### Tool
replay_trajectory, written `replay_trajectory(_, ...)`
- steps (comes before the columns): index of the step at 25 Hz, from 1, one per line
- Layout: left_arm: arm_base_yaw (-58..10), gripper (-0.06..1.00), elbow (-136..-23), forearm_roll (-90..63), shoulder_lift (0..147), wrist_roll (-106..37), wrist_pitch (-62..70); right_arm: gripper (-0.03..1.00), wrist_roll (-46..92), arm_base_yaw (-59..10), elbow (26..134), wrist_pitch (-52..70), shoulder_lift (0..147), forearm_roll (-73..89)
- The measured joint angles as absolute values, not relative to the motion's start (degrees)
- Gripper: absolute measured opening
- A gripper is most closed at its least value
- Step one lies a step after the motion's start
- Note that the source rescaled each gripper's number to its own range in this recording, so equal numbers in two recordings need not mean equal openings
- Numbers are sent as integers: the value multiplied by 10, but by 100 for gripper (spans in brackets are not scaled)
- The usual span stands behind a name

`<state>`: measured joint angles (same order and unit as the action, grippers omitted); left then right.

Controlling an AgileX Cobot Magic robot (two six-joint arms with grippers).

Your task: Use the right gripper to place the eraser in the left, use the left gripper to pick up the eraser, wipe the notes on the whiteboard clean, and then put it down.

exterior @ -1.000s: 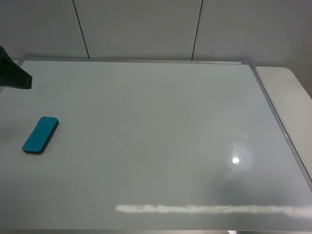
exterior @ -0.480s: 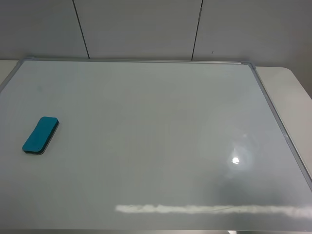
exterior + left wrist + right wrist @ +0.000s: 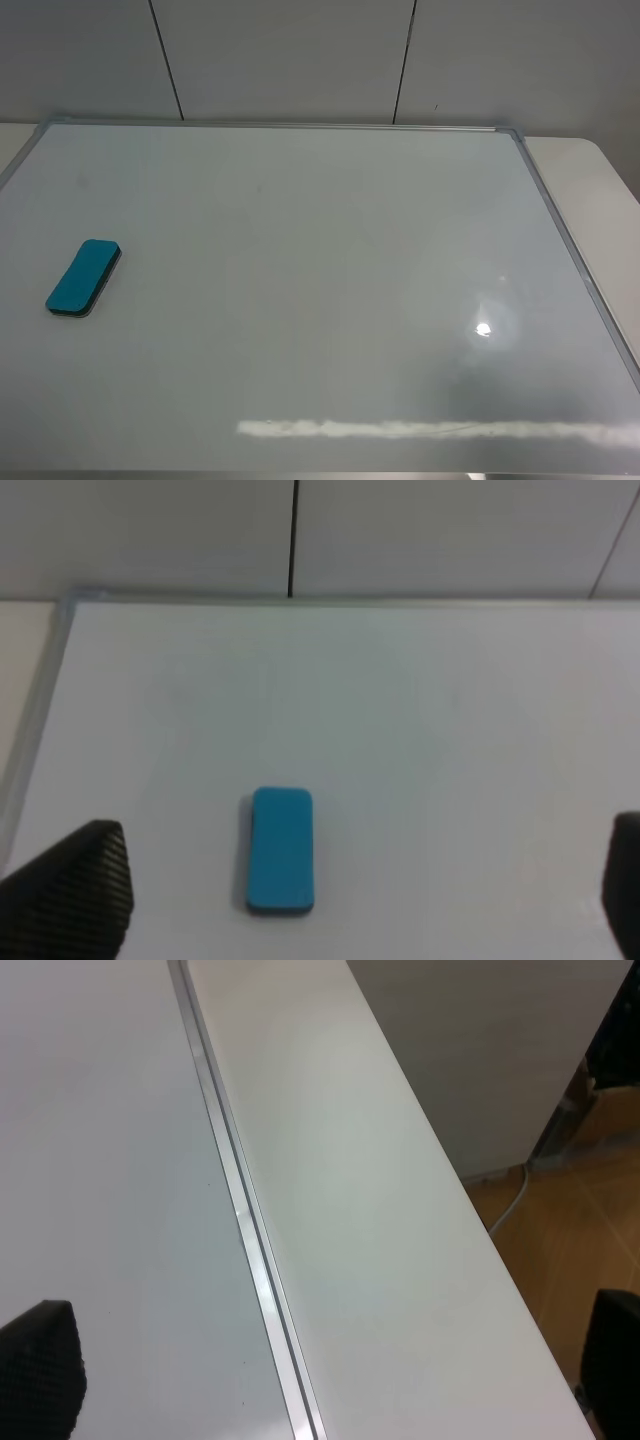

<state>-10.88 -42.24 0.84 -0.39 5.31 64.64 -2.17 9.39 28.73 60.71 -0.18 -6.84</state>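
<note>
The teal-blue eraser point(image 3: 83, 277) lies flat near the left edge of the whiteboard point(image 3: 320, 300), with nothing touching it. In the left wrist view the eraser point(image 3: 281, 850) lies on the board ahead of my left gripper point(image 3: 360, 890). That gripper is open, with only its black fingertips point(image 3: 75, 890) showing at the frame's corners, clear of the eraser. My right gripper point(image 3: 330, 1360) is open and empty above the whiteboard's right frame point(image 3: 245, 1250). Neither gripper appears in the exterior high view. The notes are out of view; the board surface looks plain white.
A white tabletop point(image 3: 370, 1190) runs beside the board's right frame and ends at an edge, with wooden floor point(image 3: 545, 1220) below. A grey panelled wall point(image 3: 300, 60) stands behind the board. A lamp glare point(image 3: 484, 328) reflects on the board's right half.
A dark part of the left arm at the far-left edge of the exterior high view has withdrawn out of frame. The eraser has not moved.
</note>
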Motion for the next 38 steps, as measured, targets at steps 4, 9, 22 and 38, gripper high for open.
replay_trajectory(4,-109,89,-387,8,-4,-10,656,100,-22,94,287,607,-2,-68)
replay_trajectory(9,-109,89,-309,0,-4,-26,645,100,-22,94,287,607,-2,-68)
replay_trajectory(22,-109,89,-292,-5,-4,-4,609,100,-22,94,287,607,-2,-68)
replay_trajectory(38,-34,89,-290,0,-4,19,608,100,-22,94,287,607,-2,-68)
